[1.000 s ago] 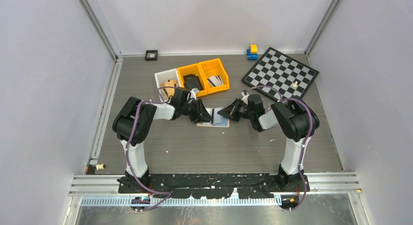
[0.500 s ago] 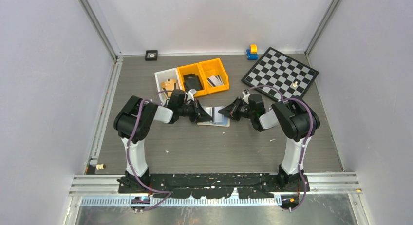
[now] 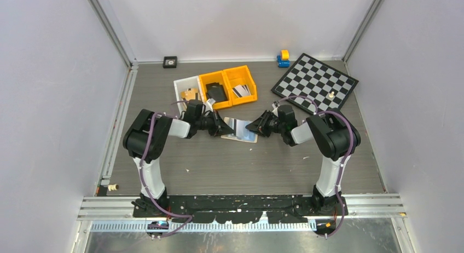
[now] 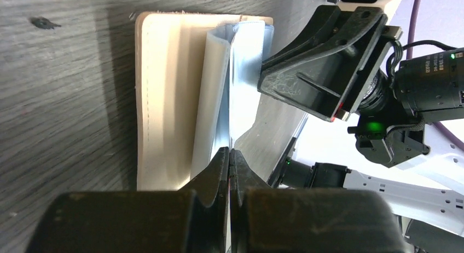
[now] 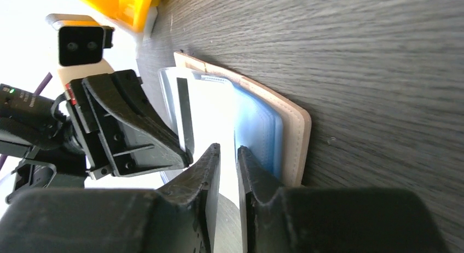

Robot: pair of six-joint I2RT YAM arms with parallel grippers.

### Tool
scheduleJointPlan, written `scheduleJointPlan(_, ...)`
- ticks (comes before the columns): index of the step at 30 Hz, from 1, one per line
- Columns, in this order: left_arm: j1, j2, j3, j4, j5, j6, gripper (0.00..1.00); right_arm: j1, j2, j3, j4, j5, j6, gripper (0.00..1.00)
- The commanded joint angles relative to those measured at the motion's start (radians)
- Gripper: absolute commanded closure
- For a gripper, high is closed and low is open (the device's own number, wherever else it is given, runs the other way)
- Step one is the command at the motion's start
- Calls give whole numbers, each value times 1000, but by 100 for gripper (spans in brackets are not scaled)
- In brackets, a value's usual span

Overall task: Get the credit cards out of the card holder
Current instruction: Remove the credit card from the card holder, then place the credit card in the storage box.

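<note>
The beige card holder (image 3: 247, 138) lies open on the table between my grippers; it also shows in the left wrist view (image 4: 164, 99) and in the right wrist view (image 5: 298, 127). My left gripper (image 3: 223, 128) (image 4: 230, 151) is shut on the edge of a silvery credit card (image 3: 236, 124) (image 4: 273, 133). The card sticks up out of the bluish-grey pockets (image 4: 235, 72). My right gripper (image 3: 252, 126) (image 5: 227, 149) is at the holder's right side. Its jaws stand narrowly apart around a pale pocket leaf (image 5: 210, 108).
A white bin (image 3: 183, 87) and two orange bins (image 3: 232, 75) stand behind the holder. One orange bin holds a black wallet-like item (image 3: 216, 92), the other holds cards (image 3: 241, 91). A chessboard (image 3: 315, 81) lies at the back right, with a blue and yellow toy (image 3: 283, 58) beside it.
My left gripper has drawn back to the left with the card, and more of the silvery card shows outside the pockets. The right gripper has barely moved.
</note>
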Motion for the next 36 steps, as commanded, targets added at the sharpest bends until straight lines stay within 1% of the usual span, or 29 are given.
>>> scheduleJointPlan(1, 16, -77, -14, -25, -53, 49, 100, -3, -26, 21, -60, 26, -29, 78)
scheduleJointPlan(6, 18, -152, -28, -87, -105, 96, 100, -2, -38, 32, -117, 44, -52, 84)
scheduleJointPlan(9, 18, -217, -47, -110, -143, 116, 100, -2, -48, 42, -167, 60, -68, 93)
scheduleJointPlan(13, 15, -314, -65, -152, -210, 154, 100, -2, -75, 46, -217, 96, -95, 95)
scheduleJointPlan(16, -4, -350, -60, -155, -258, 160, 100, -2, -129, 34, -257, 156, -132, 90)
scheduleJointPlan(18, -20, -346, -27, -181, -288, 167, 100, -3, -179, 18, -263, 186, -142, 84)
scheduleJointPlan(21, -34, -323, 38, -211, -299, 156, 100, -2, -245, -5, -282, 219, -156, 76)
scheduleJointPlan(24, -44, -299, 105, -238, -346, 159, 100, -2, -297, -14, -313, 239, -173, 68)
scheduleJointPlan(27, -49, -240, 218, -286, -375, 167, 100, -3, -341, -30, -322, 266, -181, 60)
scheduleJointPlan(30, -51, -165, 323, -316, -383, 163, 100, -2, -385, -43, -337, 291, -190, 57)
scheduleJointPlan(33, -52, -83, 435, -358, -386, 164, 100, -2, -428, -52, -350, 308, -196, 56)
scheduleJointPlan(36, -51, 21, 572, -434, -382, 169, 100, -2, -463, -62, -355, 321, -199, 55)
